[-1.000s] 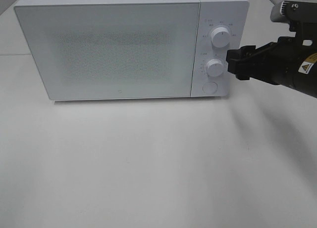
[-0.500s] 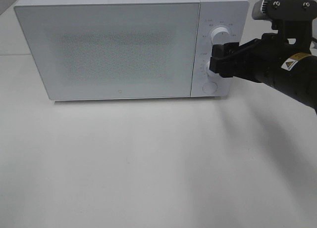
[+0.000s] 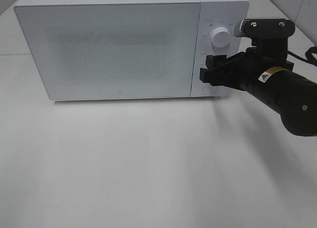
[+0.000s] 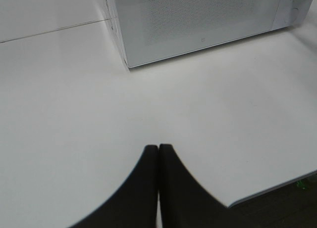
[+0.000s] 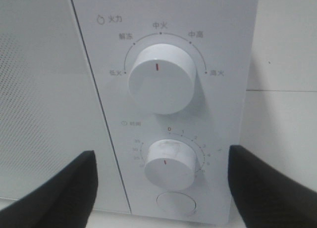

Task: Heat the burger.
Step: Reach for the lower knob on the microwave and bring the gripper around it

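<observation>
- Exterior high: the microwave (image 3: 109, 50) stands at the back of the white table (image 3: 148, 163) with its door (image 3: 106, 47) shut. The burger is not in view. I judge it is inside, but the speckled door shows nothing.
- Exterior high: the right gripper (image 3: 208, 74) is at the control panel, below the upper knob (image 3: 220, 36) and covering the dial beneath it.
- Left wrist: the left gripper (image 4: 158, 150) hangs over bare table with its fingers pressed together and nothing between them. It is well clear of the microwave.
- Right wrist: the fingers (image 5: 59, 193) are spread wide on either side of the lower knob (image 5: 171, 163), not touching it. The round button (image 5: 176, 203) sits just beneath.
- Risks: an off-centre close could slip on the smooth knob. Pushing in too far could shove the oven back. Over-turning would set too long a time.
- Surroundings: the table top is matt, white and bare, and a tiled wall (image 3: 297, 5) stands behind it.
</observation>
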`<state>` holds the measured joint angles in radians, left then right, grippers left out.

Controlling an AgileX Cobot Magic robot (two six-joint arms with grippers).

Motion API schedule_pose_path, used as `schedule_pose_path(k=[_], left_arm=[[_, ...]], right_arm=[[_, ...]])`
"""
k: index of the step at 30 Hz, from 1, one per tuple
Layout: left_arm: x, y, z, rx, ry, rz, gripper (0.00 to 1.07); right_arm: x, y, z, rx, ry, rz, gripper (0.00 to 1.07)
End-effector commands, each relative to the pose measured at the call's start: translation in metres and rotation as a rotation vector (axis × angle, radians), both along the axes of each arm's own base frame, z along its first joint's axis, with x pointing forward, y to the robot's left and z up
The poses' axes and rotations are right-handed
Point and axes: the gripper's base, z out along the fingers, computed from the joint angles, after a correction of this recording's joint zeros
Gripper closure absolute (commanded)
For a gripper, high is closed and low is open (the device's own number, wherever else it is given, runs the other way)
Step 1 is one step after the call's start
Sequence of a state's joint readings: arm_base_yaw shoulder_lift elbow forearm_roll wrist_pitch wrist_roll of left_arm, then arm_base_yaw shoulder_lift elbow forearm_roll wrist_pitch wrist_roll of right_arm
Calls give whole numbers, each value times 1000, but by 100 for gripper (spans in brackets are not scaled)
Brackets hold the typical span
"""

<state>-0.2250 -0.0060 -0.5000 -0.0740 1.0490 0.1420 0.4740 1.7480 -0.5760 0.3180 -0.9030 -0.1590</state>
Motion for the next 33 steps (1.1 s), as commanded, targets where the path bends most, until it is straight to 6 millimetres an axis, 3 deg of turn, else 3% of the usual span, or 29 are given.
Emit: schedule_pose_path(k=[1,14,24,33], left_arm=[[-2,0,0,-17,-27,-1,106],[-2,0,0,-17,-27,-1,106],[-2,0,0,-17,-27,-1,106],[-2,0,0,-17,-27,-1,106]], right_arm=[[3,1,1,-8,-38,2,37],[9,3,-30,-47,-27,-2,37],[10,3,-28,-42,-68,-8,37],[23,10,-33,-40,-69,-7,37]])
